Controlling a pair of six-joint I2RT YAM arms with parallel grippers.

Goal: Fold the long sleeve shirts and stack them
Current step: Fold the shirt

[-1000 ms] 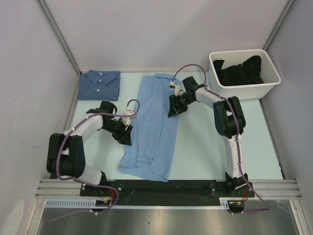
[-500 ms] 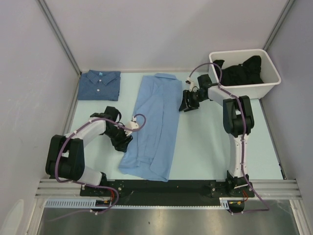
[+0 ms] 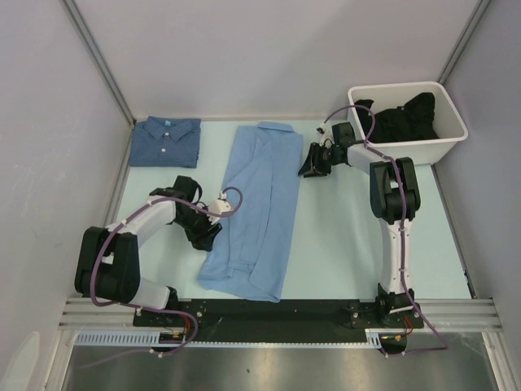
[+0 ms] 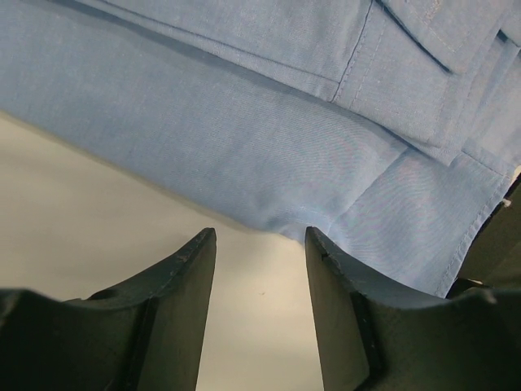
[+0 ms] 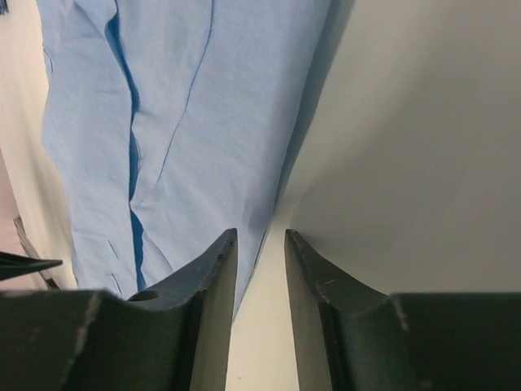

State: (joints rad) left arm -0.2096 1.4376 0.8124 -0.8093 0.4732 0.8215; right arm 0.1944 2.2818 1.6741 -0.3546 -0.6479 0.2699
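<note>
The light sky-blue shirt (image 3: 259, 204) lies as a long folded strip down the middle of the table; it also shows in the left wrist view (image 4: 269, 122) and the right wrist view (image 5: 179, 122). The darker denim-blue shirt (image 3: 166, 140) lies folded at the far left, its turquoise neck label showing. My left gripper (image 3: 208, 236) is open and empty at the strip's left edge; in its own view (image 4: 260, 240) only bare table lies between the fingers. My right gripper (image 3: 308, 169) is open and empty at the strip's right edge near the top, as its own view (image 5: 260, 236) shows.
A white bin (image 3: 407, 122) holding dark clothes stands at the far right corner. Grey walls close in the table on the left, back and right. The arm bases sit on a rail (image 3: 277, 314) at the near edge.
My right gripper has moved off the light blue shirt, up and to the right, to its right edge. My left gripper shifted slightly along the left edge. The shirt lies still.
</note>
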